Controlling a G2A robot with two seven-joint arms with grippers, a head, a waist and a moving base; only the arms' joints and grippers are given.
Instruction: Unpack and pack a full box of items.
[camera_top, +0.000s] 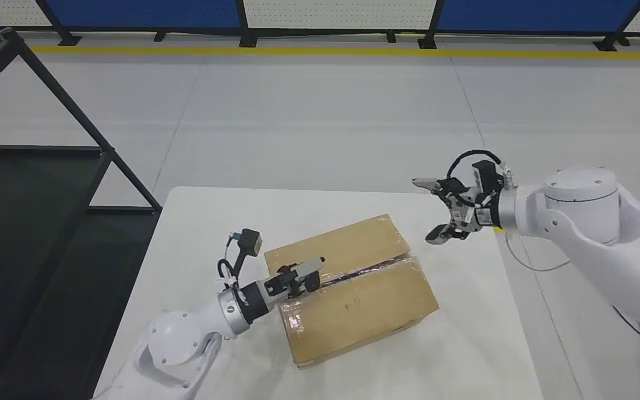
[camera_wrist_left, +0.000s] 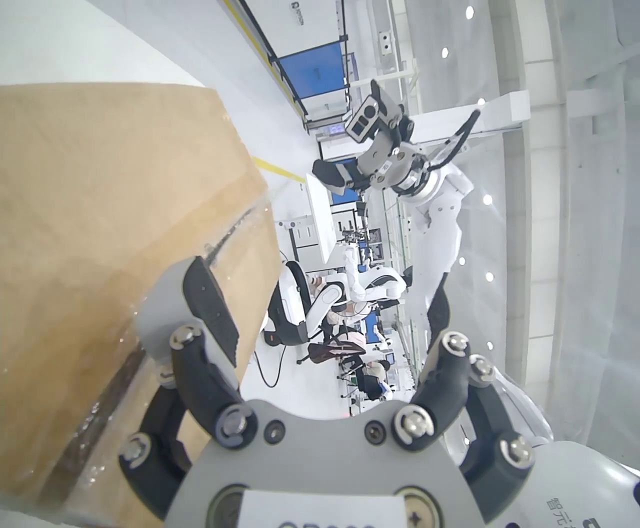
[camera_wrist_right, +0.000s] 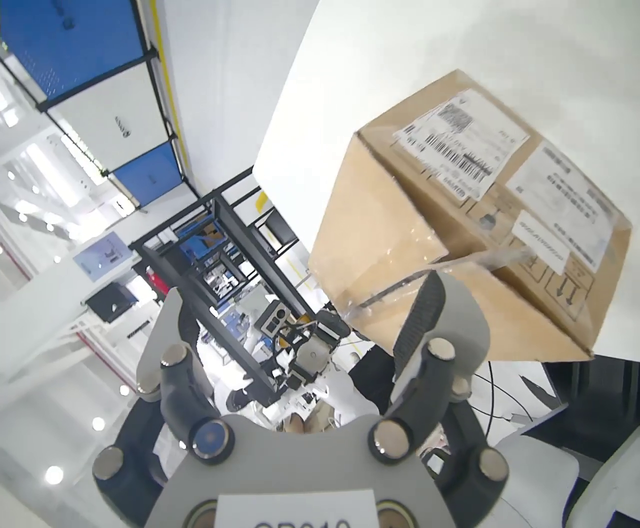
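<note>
My left hand (camera_top: 306, 275) hovers over the near left part of the cardboard box (camera_top: 350, 295), fingers spread wide with nothing between them. The box is taped shut and sits skewed near the middle of the counter (camera_top: 200, 215). My right hand (camera_top: 433, 211) hangs toward the counter's right edge, just off the box's far corner, gaping and empty.

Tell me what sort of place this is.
Probably a robotics test hall: blue partition panels and a yellow floor line lie beyond the table, and another white robot stands among workstations behind.
</note>
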